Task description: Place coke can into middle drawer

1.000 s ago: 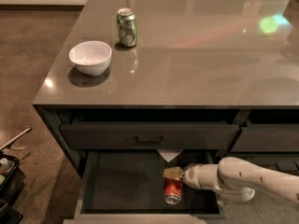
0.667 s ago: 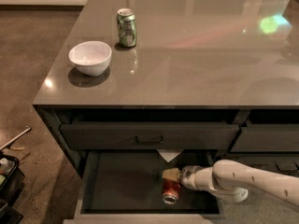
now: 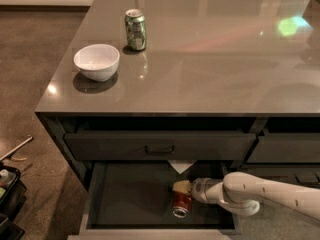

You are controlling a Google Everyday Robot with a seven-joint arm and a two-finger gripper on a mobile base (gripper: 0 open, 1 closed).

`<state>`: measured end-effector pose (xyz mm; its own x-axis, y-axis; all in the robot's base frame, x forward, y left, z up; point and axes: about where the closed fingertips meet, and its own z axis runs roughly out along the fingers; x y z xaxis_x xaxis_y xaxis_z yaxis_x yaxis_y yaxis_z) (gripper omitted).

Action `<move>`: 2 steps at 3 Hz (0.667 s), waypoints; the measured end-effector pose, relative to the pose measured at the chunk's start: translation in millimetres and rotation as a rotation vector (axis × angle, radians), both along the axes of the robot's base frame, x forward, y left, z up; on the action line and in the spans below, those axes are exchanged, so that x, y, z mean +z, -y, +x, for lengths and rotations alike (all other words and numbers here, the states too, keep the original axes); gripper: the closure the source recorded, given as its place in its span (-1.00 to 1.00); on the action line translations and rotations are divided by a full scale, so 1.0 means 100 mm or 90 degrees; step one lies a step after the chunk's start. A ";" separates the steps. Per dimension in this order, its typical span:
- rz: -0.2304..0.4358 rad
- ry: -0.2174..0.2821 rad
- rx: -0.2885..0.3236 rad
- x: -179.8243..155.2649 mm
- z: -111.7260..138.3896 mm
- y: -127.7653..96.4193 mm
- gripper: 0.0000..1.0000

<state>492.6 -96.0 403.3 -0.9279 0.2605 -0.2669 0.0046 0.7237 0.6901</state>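
Note:
The coke can (image 3: 181,203), red with a silver end facing the camera, is inside the open middle drawer (image 3: 130,196), right of its centre and low over the dark floor. My gripper (image 3: 182,187) reaches in from the right on a white arm and is opening at the can's far end. The can is tilted, with its silver end pointing to the drawer's front. Whether the can touches the floor cannot be told.
On the grey counter stand a green can (image 3: 135,30) and a white bowl (image 3: 97,61). Above the open drawer is a shut drawer front with a small bar handle (image 3: 160,149). Narrower drawers (image 3: 285,149) are at the right. Clutter lies on the floor at the left (image 3: 7,184).
My gripper and the coke can have shifted slightly left together inside the drawer. Nothing else has moved.

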 end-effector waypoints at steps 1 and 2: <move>0.000 0.000 0.000 0.00 0.00 0.00 0.15; 0.000 0.000 0.000 0.00 0.00 0.00 -0.31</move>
<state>492.6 -95.9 403.3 -0.9279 0.2604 -0.2669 0.0046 0.7236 0.6902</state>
